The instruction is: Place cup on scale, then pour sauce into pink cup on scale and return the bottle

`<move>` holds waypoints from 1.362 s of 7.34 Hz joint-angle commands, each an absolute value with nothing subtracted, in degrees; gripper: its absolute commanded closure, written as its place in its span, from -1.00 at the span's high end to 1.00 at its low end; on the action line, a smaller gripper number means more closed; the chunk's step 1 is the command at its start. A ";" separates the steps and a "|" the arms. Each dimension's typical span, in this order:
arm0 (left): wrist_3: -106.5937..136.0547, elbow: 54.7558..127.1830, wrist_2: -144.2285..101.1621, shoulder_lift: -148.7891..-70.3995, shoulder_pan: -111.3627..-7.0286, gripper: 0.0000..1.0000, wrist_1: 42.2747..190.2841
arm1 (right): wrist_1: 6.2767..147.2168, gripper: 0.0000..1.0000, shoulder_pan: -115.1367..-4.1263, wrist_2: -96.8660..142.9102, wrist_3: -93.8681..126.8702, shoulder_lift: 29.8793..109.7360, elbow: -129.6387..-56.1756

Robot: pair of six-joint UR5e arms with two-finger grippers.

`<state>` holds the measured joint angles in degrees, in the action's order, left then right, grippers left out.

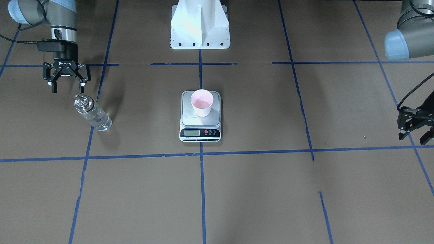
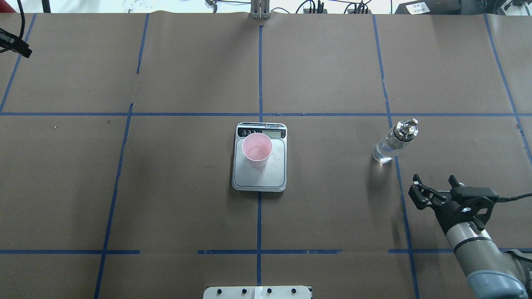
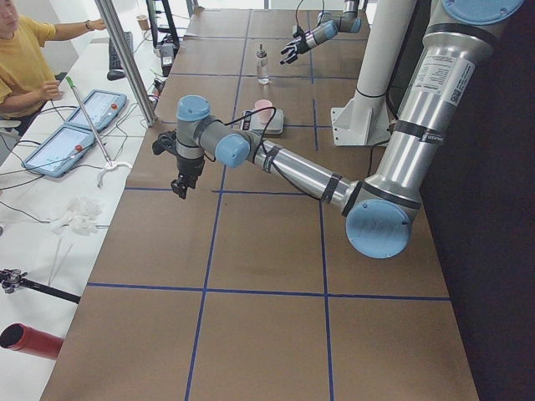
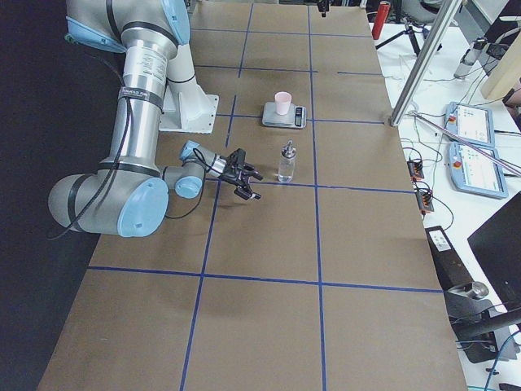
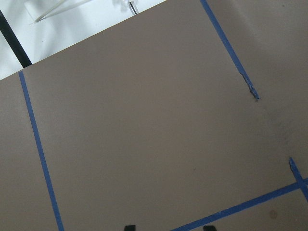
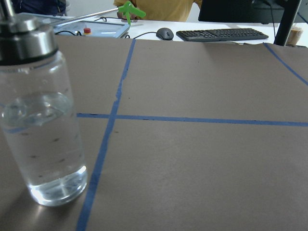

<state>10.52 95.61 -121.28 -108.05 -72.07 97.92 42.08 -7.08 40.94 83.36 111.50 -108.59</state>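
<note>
Cup: the pink cup (image 1: 202, 102) stands upright on the scale (image 1: 187, 118), toward the back of its metal plate, so the first step looks done.
Scale: it sits in the middle of the worktop (image 1: 237, 189), with its display strip facing away from the robot.
Bottle: the glass bottle (image 1: 93, 113) stands upright on the worktop, well apart from the scale on the robot's right side, just beside a blue tape line.
Sauce: the clear liquid (image 6: 38, 144) fills roughly the lower half of the bottle in the right wrist view.
Right gripper: the right gripper (image 1: 67, 86) hangs just beside the bottle on the robot's side. Its jaws are spread, hold nothing, and do not touch the bottle.
Left gripper: the left gripper (image 1: 413, 138) is far off at the worktop's left end. Its jaws are spread and empty.
Pour: there may be a thin layer of liquid in the cup and a few specks on the plate, but the views are too coarse to be sure.
Left to do: if the cup is dry, the pour and the return remain. If it holds sauce, the bottle is already set down and little is left.
</note>
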 commanded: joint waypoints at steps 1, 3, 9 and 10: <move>10.20 95.19 -121.72 -107.93 -72.07 0.13 98.08 | 34.48 1.00 -21.18 58.79 68.12 112.07 -106.97; 9.93 94.22 -121.82 -107.41 -72.07 0.13 98.53 | 34.54 1.00 -37.18 77.32 58.14 109.53 -106.17; 3.43 89.91 -128.93 -106.96 -76.88 0.15 98.18 | 70.28 1.00 -86.09 131.27 8.79 92.49 -93.52; 2.21 89.83 -131.55 -106.88 -77.95 0.15 98.00 | 80.14 1.00 -88.66 133.83 0.96 90.81 -93.52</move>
<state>3.43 90.07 -129.14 -106.92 -76.27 98.22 67.01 -84.18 129.43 11.69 93.48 -93.83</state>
